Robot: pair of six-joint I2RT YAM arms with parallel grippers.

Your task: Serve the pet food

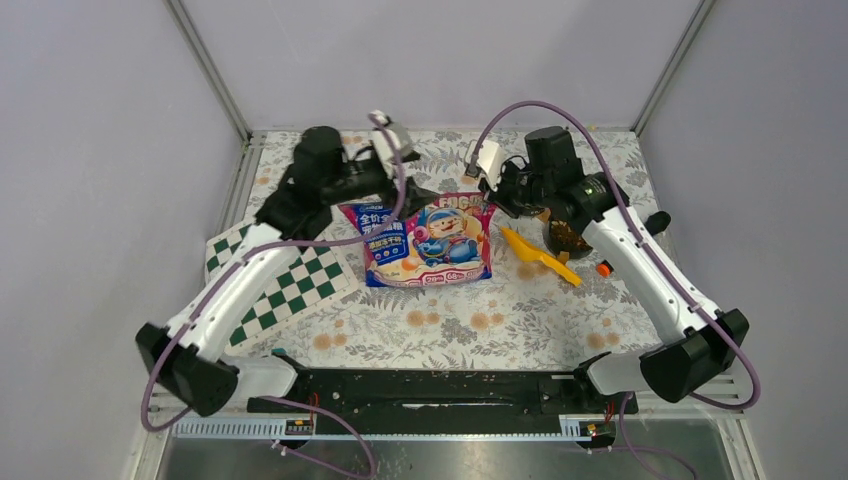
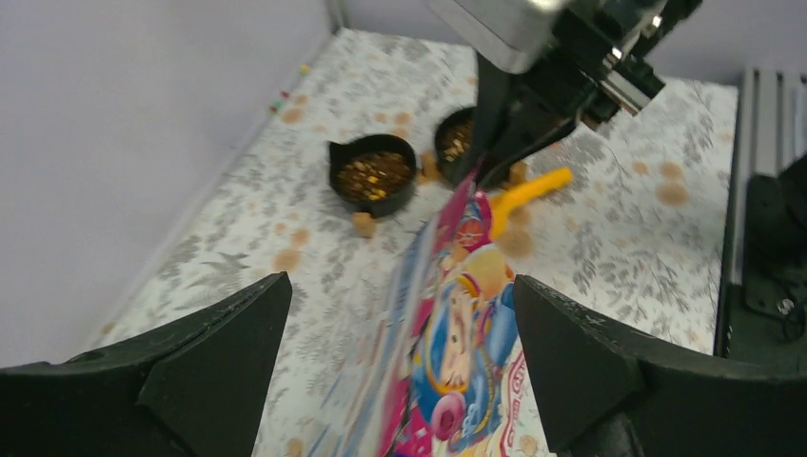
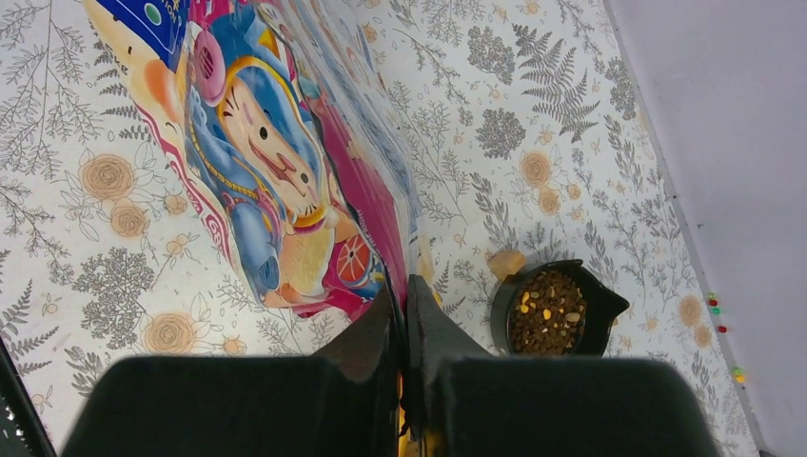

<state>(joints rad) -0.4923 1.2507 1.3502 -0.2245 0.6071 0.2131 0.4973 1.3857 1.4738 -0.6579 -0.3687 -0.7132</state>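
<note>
Grey walls on three sides; desk [image 1: 520, 320] covered with a floral-print cloth.

Right gripper [image 3: 404, 290]: fingers pressed together, pinching the top corner of the pet-food bag [image 3: 276, 171]. The left wrist view confirms this: the bag [image 2: 457, 314] narrows up into the right gripper [image 2: 473, 176], which is clamped on it.

Left gripper [image 2: 400, 286]: fingers [image 2: 219, 371] spread wide, holding nothing. The bag's edge runs up between them, and neither finger is seen touching it.

From above, the bag [image 1: 430, 240] is at the middle of the desk, toward the far edge. The left gripper [image 1: 425, 192] is near the middle of its top edge and the right gripper [image 1: 497, 190] at its top right corner.

Kibble [image 3: 547, 312]: brown pellets fill a small black bowl [image 3: 600, 309] just right of the bag. The left wrist view shows two such bowls side by side, one [image 2: 343, 181] in full view and one [image 2: 442, 133] partly behind the right gripper, both with kibble [image 2: 373, 176] in them. Tan piece [image 3: 504, 262] lies on the cloth beside the bowl.

Yellow scoop [image 1: 540, 257] lies on the cloth between the bag and the bowls, a little right of the desk's middle.

Green-and-white checkered mat [image 1: 290, 285] is near the left edge, under the left arm.
</note>
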